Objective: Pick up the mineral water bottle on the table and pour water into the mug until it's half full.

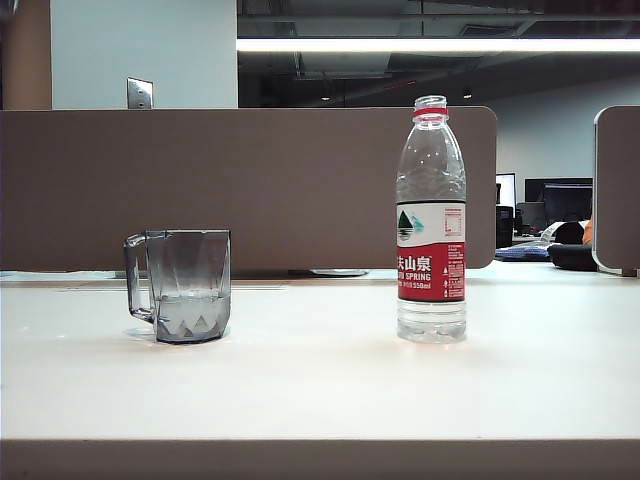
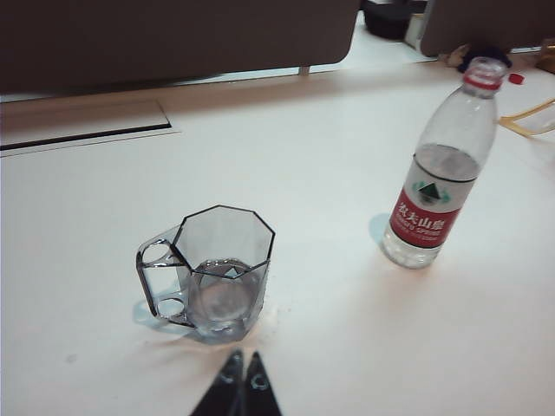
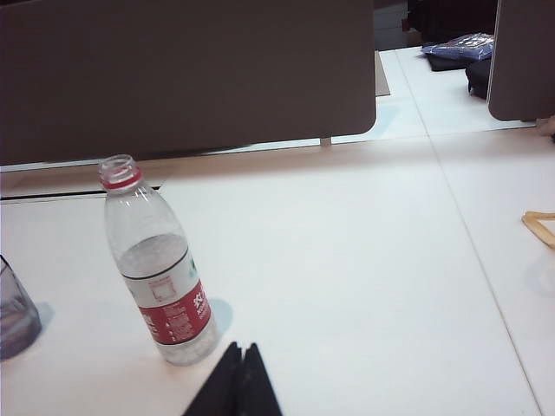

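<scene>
Mineral water bottle [image 1: 431, 220] upright, uncapped, right of centre on tabletop [image 1: 320, 390]; mug [image 1: 180, 286] w/ some water [image 1: 190, 303] at left, well apart. Left gripper [image 2: 240, 364] above the tabletop near the mug, right gripper [image 3: 240, 354] about level with bottle top; both jaws pressed together, holding nothing.

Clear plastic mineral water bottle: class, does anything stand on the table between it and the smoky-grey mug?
Nothing visible does. The clear plastic bottle and the smoky-grey mug stand upright and apart, with only bare off-white table between. Both the left gripper and right gripper are shut, away from both.
</scene>
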`<action>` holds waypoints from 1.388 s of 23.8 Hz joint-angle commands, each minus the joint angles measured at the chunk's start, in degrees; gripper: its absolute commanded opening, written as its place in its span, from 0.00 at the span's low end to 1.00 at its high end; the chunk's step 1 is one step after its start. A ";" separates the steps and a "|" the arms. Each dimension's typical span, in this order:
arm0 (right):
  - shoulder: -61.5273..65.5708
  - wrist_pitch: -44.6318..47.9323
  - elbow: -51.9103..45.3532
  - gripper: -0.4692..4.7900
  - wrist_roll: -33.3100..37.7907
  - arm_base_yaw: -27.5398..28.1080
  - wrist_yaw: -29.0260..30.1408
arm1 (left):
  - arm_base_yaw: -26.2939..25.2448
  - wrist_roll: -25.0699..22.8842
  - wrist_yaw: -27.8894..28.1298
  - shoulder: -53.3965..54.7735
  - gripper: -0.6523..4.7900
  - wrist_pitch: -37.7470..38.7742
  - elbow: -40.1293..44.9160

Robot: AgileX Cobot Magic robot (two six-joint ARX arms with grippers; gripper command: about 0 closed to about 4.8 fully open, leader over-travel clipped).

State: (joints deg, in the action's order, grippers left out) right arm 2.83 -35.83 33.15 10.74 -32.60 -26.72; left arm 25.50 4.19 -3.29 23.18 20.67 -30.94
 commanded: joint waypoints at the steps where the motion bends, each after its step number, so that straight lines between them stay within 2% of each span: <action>1: 0.04 8.20 -5.75 0.08 -0.48 -0.07 2.95 | -0.09 -1.84 -2.36 -2.03 0.12 -12.94 6.36; 3: 0.07 14.91 -10.56 0.08 -0.48 -0.07 4.66 | -0.09 -2.32 -2.32 -2.89 0.11 -19.45 11.21; 7: 0.13 28.94 -20.94 0.08 -0.48 -0.07 6.32 | -0.09 -6.93 -5.27 -2.86 0.11 -25.81 18.67; 10: 0.11 31.80 -25.38 0.08 -0.50 -0.07 6.32 | -0.11 -6.69 -7.37 -3.06 0.11 -29.57 22.97; 13: 0.11 31.63 -27.17 0.08 -3.91 -0.07 6.43 | -0.13 -3.87 -7.96 -5.57 0.11 -32.48 26.01; 18: 0.11 31.19 -27.82 0.08 -5.42 -0.07 8.72 | -0.11 -3.08 -7.82 -12.72 0.11 -30.73 29.09; 23: 0.07 31.39 -29.29 0.08 -6.99 -0.04 8.68 | -0.11 -2.29 -2.45 -20.26 0.11 -25.51 30.60; 26: 0.07 31.67 -31.01 0.08 -8.07 -0.04 8.70 | -0.28 -4.92 -0.37 -22.95 0.11 -21.86 30.60; 33: -0.22 34.01 -33.05 0.08 -10.73 2.19 7.15 | -6.71 -5.92 -0.81 -22.82 0.11 -21.73 30.60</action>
State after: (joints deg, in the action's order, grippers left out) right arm 2.52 -3.86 0.40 1.85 -31.38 -19.11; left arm 19.88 -1.52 -3.77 0.38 -0.19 -0.16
